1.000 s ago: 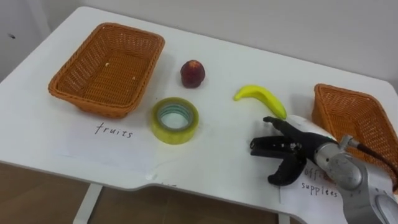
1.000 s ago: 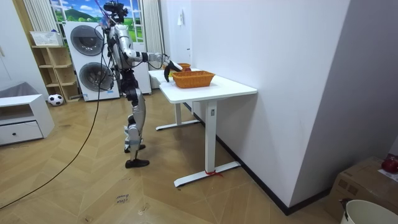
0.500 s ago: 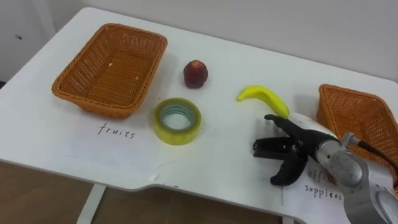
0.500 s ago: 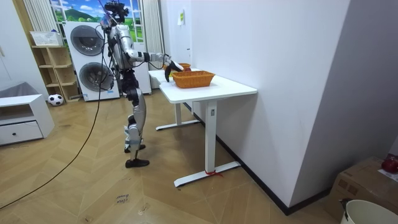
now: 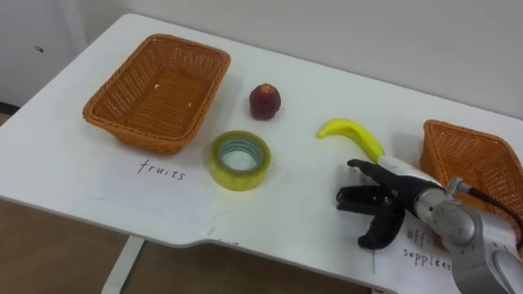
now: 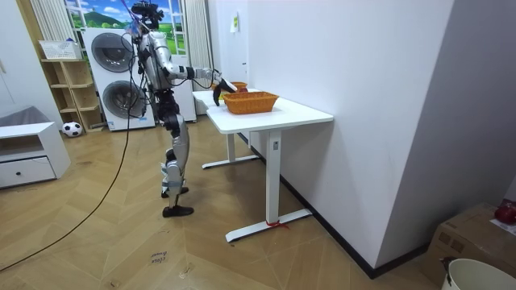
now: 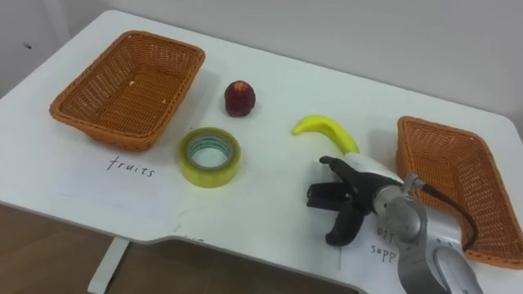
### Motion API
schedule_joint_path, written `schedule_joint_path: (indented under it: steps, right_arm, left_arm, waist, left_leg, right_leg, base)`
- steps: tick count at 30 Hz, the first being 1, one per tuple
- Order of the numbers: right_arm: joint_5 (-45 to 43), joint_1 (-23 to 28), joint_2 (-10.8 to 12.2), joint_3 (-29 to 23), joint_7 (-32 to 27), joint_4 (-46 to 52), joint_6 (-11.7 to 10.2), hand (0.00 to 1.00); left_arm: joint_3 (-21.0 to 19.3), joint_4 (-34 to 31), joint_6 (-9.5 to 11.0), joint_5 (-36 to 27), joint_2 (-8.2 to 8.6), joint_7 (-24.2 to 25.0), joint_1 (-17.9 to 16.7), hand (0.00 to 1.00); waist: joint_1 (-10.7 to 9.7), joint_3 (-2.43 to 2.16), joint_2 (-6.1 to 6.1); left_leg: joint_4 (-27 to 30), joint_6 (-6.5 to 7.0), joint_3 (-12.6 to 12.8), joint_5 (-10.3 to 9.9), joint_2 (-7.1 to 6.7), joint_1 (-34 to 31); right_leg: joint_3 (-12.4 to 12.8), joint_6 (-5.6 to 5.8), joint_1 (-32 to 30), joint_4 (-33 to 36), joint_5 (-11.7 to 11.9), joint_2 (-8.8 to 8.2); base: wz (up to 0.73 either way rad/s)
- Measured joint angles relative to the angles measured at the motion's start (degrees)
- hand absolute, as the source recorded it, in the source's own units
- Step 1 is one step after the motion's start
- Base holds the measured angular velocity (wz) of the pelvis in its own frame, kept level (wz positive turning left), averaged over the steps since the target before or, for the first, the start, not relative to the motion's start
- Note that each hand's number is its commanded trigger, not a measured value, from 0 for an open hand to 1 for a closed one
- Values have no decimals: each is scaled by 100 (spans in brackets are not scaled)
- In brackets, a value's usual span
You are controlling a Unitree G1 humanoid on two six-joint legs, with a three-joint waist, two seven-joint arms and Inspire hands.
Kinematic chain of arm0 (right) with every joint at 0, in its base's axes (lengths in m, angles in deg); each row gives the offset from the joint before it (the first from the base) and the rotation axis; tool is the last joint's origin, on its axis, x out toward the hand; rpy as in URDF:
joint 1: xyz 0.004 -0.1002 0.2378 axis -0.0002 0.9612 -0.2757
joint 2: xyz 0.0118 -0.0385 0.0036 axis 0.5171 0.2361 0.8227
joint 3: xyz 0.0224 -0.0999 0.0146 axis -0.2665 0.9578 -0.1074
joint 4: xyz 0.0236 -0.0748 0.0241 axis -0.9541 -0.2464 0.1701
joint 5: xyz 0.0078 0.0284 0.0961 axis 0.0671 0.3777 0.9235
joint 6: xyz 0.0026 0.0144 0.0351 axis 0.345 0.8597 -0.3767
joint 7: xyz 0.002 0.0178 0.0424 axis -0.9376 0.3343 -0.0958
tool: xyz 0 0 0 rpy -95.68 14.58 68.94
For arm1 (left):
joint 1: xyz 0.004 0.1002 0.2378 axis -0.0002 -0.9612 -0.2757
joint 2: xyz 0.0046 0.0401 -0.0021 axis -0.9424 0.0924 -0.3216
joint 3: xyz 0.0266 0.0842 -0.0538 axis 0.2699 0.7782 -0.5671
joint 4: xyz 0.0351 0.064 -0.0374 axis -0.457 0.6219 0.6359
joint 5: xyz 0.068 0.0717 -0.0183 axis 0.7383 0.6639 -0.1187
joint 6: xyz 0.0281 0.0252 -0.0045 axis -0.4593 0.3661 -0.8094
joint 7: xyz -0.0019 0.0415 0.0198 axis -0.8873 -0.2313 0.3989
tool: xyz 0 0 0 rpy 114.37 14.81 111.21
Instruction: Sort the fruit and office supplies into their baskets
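Fingers [image 5: 356, 196] of the right hand [image 5: 406, 194] are spread apart and empty in the left eye view, just on the near side of the banana [image 5: 353, 135]. The red fruit [image 5: 265, 101] and tape roll [image 5: 239, 160] lie to the banana's left, the fruits basket [image 5: 143, 139] farther left.

Room view: the robot stands at the table's [image 6: 298, 113] long side, arm out.

Right eye view: the fingers are not around the banana, so the palm should come over the banana's middle, close across its curve, then lift clear.
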Motion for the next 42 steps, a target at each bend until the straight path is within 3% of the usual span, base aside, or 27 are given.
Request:
schedule_joint_path:
  steps: [6, 9, 16, 30, 42]
  right_arm:
    - [2, -113, -24, 15, 81, -128, -11, 100]
    - [-42, -175, -4, 43, -309, -319, -48, 100]
    - [-168, -249, -8, 51, -573, -528, -43, 100]
    - [-248, -262, -44, 50, -548, -475, -34, 100]
    - [64, -185, -45, -21, -795, -314, -122, 100]
  left_arm:
    - [1, 43, 0, 46, -2, 50, 3, 0]
    - [14, 159, 0, 47, -2, 98, 29, 0]
    - [71, 239, -7, 46, -8, 97, 34, 0]
    - [113, 132, -8, 39, -24, 134, 213, 0]
    - [105, 55, 37, 38, -28, -121, 207, 0]
  waist:
    - [4, 7, -14]
    - [15, 10, -21]
    - [134, 11, -21]
    - [98, 14, -38]
    - [90, 8, -62]
  left_leg:
    - [3, 0, -1, 0, 0, 5]
    - [12, 0, 0, 0, -2, 6]
    - [6, 0, -34, 0, -2, -7]
    - [0, -1, -101, -1, -6, -37]
    - [-6, 0, -19, 0, -5, 0]
  right_leg:
    - [-1, 0, 8, 0, 0, 0]
    - [0, 0, 15, -1, 0, -1]
    - [-13, 0, 19, -4, 0, 2]
    - [11, 0, -4, -5, 0, 10]
    - [57, 0, -33, -11, 0, 14]
  base:
    - [0]
    - [0]
    - [2]
    - [1]
    - [-5]
